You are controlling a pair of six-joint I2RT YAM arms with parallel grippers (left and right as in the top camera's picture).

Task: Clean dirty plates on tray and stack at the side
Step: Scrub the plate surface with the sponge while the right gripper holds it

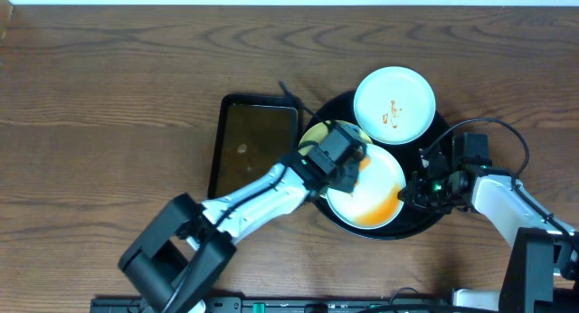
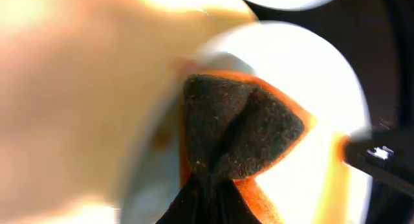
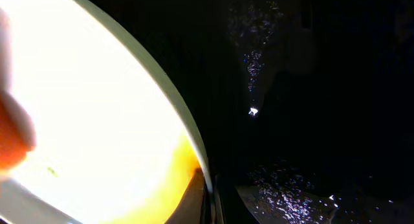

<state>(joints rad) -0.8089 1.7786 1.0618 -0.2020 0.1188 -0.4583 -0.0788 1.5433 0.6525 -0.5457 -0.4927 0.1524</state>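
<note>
So my left claw [image 1: 353, 165] is down over the tray [image 1: 330, 109], clamped tight on the sponge [image 2: 236, 127]. On the left wrist cam the sponge is folded in the pinch. Its narrow end is at the claw and its wide dark end fans up the picture, with orange along its edges, right against the sauce plate [image 1: 380, 191]. That plate sits in the near part of the tray, face up, with a fat orange smear along its near rim. It's round, so it has no long axis to speak of. It just lies flat.

My left arm [image 1: 262, 191] comes in on a slant from the near-left, over the surface [image 1: 109, 96], up to the middle of the tray.

My right claw [image 1: 414, 191] is at the right edge of that same plate. The left wrist cam shows a dark bit of it poking over the rim there. The right wrist cam is just blown-out plate and black tray, so I honestly can't tell if it's pinching the rim or only sitting by it.

The mint-white plate [image 1: 394, 105] is at the far side of the tray, face up, with a few little brown dabs near the middle. Its far edge sticks out past the tray rim. The cream-yellow plate [image 1: 312, 134] is on the left side of the tray, mostly hidden under my left claw.

Just beside the tray on its left, the dark pan [image 1: 253, 150] lies with its long axis running near to far.
</note>
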